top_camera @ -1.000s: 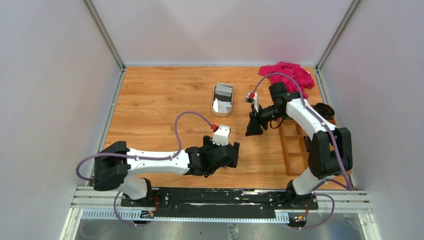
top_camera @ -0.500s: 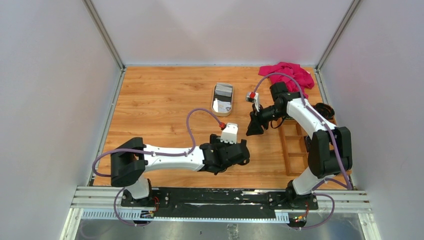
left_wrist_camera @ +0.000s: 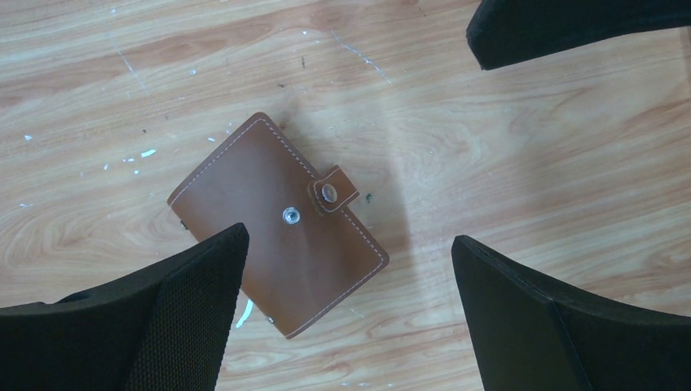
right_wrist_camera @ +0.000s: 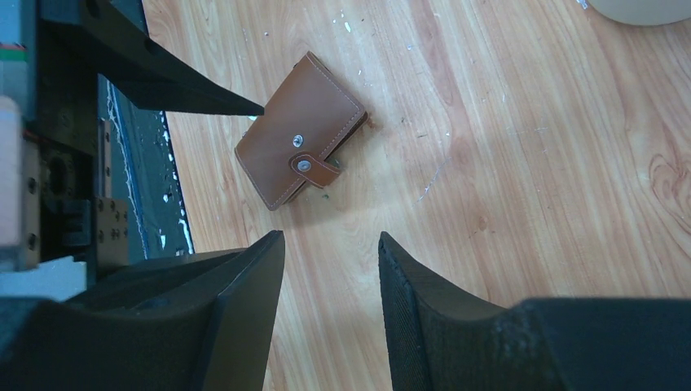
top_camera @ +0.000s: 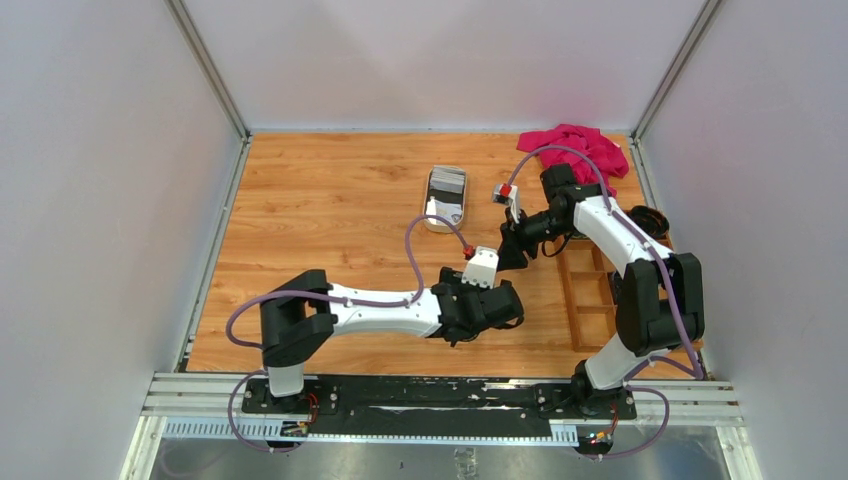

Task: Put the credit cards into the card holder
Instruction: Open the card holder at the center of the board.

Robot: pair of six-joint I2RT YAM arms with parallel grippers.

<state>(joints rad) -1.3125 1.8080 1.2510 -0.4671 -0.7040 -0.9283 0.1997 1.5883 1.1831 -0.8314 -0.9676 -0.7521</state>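
The card holder (left_wrist_camera: 277, 220) is a closed brown wallet with its snap tab unfastened, lying flat on the wood. It also shows in the right wrist view (right_wrist_camera: 301, 151). In the top view my left wrist hides it. My left gripper (left_wrist_camera: 350, 240) hangs above it, wide open and empty, with the wallet under its left finger (left_wrist_camera: 171, 318); in the top view the left gripper (top_camera: 505, 308) is near the right one. My right gripper (right_wrist_camera: 332, 240) is open and empty just beyond the wallet, and shows in the top view (top_camera: 510, 255). The credit cards (top_camera: 447, 183) lie in a cream tin tray (top_camera: 444, 229).
A wooden compartment box (top_camera: 590, 290) stands at the right edge. A pink cloth (top_camera: 575, 148) lies at the back right, with a dark round object (top_camera: 650, 222) beside the box. My right finger (left_wrist_camera: 570, 24) shows at the top of the left wrist view.
My left arm has moved a little to the right over the near table, and its gripper now sits just below the right gripper. The right gripper has barely moved.
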